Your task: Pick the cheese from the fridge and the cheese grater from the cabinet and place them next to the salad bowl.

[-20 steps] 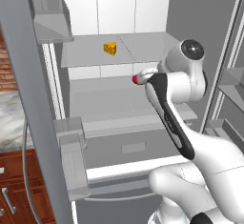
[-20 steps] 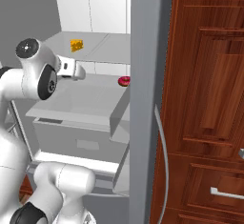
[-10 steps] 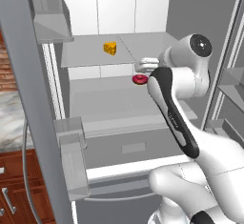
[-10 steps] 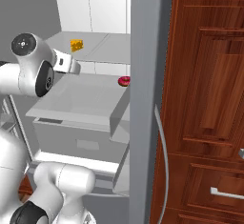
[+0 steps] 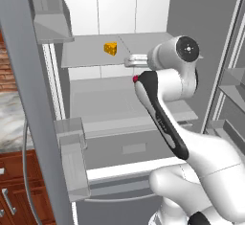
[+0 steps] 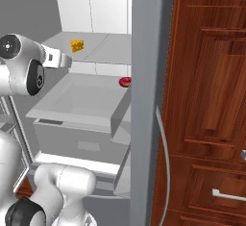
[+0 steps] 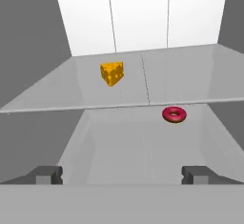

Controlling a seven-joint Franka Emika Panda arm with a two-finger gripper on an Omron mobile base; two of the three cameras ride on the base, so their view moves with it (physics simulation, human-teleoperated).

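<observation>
The cheese (image 5: 111, 48) (image 6: 77, 45) (image 7: 112, 73) is a small yellow-orange wedge standing on the upper glass shelf (image 5: 81, 54) of the open fridge (image 6: 91, 23). My gripper (image 5: 129, 61) (image 6: 66, 60) (image 7: 121, 174) hovers at about that shelf's height, in front of its edge. It is short of the cheese and a little to its right. Its fingers (image 7: 47, 174) stand wide apart and open, with nothing between them. The cheese grater and the salad bowl are out of view.
A pink-frosted ring donut (image 6: 125, 81) (image 7: 174, 114) (image 5: 136, 79) lies on the lower shelf, below and right of the cheese. Door bins (image 5: 72, 142) line the open left door. The right door's edge (image 6: 144, 100) and reddish-brown wooden fronts (image 6: 211, 85) stand to the right.
The hand has risen from the donut's level up to the upper shelf's edge and moved toward the cheese. The fingers have stayed open.
</observation>
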